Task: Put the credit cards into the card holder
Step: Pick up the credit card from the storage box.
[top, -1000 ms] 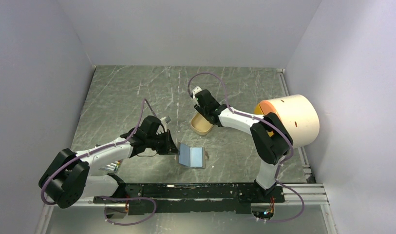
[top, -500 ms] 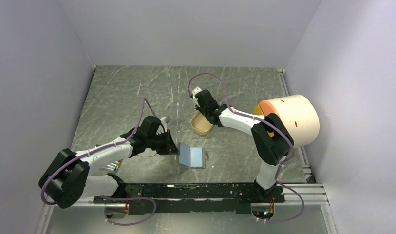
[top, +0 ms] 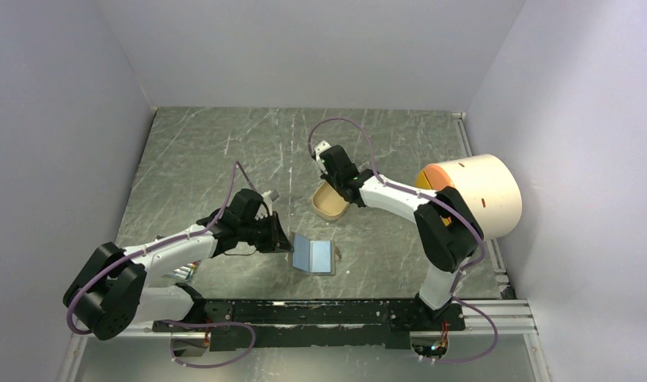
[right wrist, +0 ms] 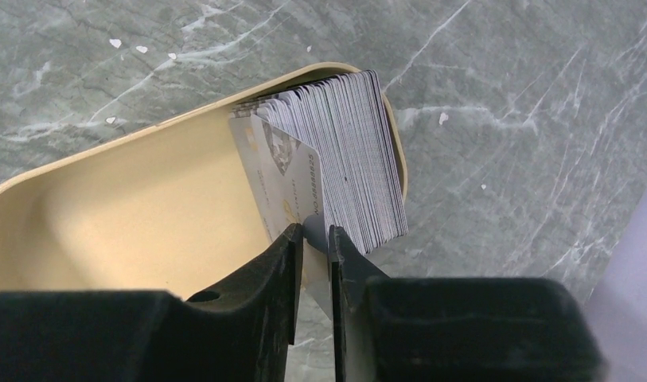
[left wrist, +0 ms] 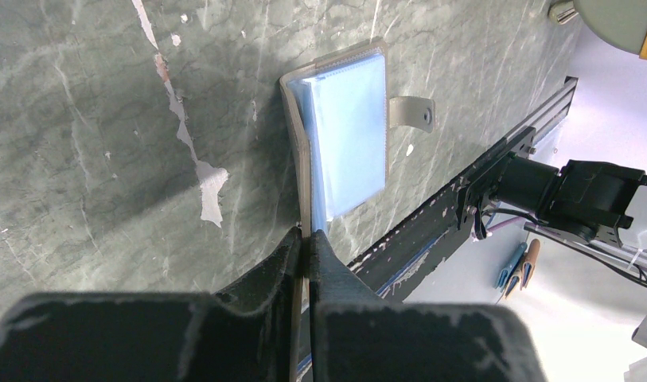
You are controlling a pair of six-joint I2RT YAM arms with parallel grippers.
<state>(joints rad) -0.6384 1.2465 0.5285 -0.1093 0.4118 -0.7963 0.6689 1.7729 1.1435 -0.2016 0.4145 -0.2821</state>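
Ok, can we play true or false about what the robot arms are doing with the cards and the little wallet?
1. The card holder lies open on the table. True.
2. The right jaws are wide open and hold nothing. False: they are only slightly open, closing on the front card of the stack of cards.
3. The stack of cards stands on edge at one end of the tan tray. True.
4. The left jaws hang open, far from the card holder. False: they are shut on the card holder's edge.
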